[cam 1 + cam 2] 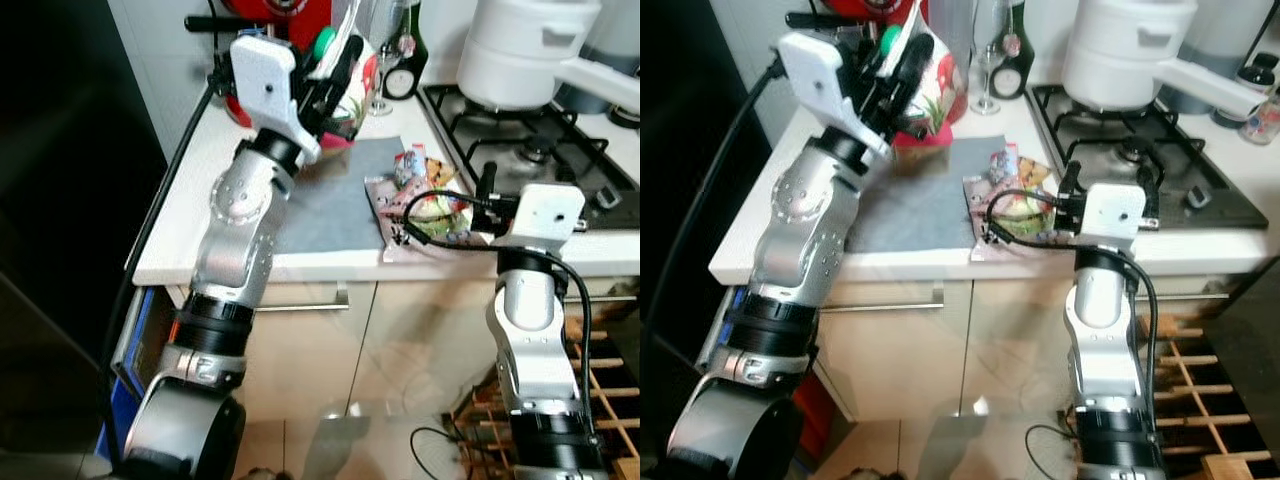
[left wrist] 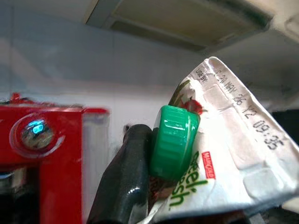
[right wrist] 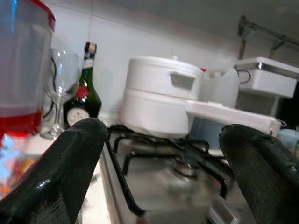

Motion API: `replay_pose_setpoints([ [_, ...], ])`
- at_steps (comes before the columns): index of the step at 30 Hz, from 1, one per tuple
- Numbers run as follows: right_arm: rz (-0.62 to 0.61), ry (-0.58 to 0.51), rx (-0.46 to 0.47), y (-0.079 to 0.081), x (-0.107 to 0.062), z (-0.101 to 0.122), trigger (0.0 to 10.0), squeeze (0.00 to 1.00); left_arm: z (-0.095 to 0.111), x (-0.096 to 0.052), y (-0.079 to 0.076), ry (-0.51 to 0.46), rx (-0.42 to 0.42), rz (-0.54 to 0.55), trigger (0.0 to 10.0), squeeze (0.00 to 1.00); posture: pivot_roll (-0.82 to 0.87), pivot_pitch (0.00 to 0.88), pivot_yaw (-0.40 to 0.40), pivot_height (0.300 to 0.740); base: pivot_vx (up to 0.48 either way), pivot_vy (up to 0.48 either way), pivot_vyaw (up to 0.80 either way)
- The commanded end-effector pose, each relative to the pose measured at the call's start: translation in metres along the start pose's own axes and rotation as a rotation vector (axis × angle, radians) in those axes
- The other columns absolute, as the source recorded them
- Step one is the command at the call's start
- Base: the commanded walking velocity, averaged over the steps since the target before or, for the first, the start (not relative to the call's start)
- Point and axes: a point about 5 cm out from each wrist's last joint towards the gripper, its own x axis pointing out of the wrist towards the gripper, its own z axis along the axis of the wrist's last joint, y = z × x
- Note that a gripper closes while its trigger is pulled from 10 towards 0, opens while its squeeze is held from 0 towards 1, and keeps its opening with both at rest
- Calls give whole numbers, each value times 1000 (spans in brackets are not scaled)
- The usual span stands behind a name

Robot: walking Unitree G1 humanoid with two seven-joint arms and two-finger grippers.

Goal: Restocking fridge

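Observation:
My left gripper [image 1: 335, 75] is raised over the back left of the white counter [image 1: 190, 215] and is shut on a white carton [image 2: 224, 154] with red and green print and a green screw cap [image 2: 173, 140]. The carton [image 1: 937, 88] leans between the black fingers [image 2: 122, 179]. By the counter's front edge, my right gripper [image 1: 1108, 182] stands open with nothing between its fingers [image 3: 60, 172], facing the hob [image 3: 182, 168]. Several colourful food packets [image 1: 425, 205] lie on the counter just left of it.
A grey mat [image 1: 335, 205] covers the counter's middle. A white pot [image 1: 515, 50] sits on the gas hob [image 1: 530, 150]. A dark bottle [image 1: 407, 55], a wine glass [image 3: 63, 88] and a red appliance [image 2: 51, 154] stand at the back. A wooden rack [image 1: 605, 390] is low on the right.

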Motion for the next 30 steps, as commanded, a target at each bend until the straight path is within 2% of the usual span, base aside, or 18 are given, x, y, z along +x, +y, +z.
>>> replay_pose_setpoints([
  [1,4,-24,0,0,6,4,10000,0,-6,-2,0,44,46,25,10000,0,-117,0,15,740,0,0,0],
  [2,6,-25,-1,0,9,4,10000,0,-12,-6,0,74,62,50,10000,0,-116,0,18,740,0,0,0],
  [6,5,-27,3,3,10,4,10000,0,-15,-12,-1,96,84,47,10000,0,-113,0,22,740,0,0,0],
  [12,20,-8,25,12,7,-1,10000,0,-24,-17,-3,129,80,43,10000,0,-118,0,35,740,0,0,0],
  [18,-3,18,32,7,7,-6,10000,0,-21,-15,-3,117,86,43,10000,0,-123,0,33,740,0,0,0],
  [22,-27,13,8,3,8,-6,10000,0,-11,-10,-5,75,117,25,10000,0,-122,0,34,740,0,0,0],
  [30,-30,25,18,5,7,-8,10000,0,-6,-8,-8,61,116,7,10000,0,-120,0,39,740,0,0,0],
])
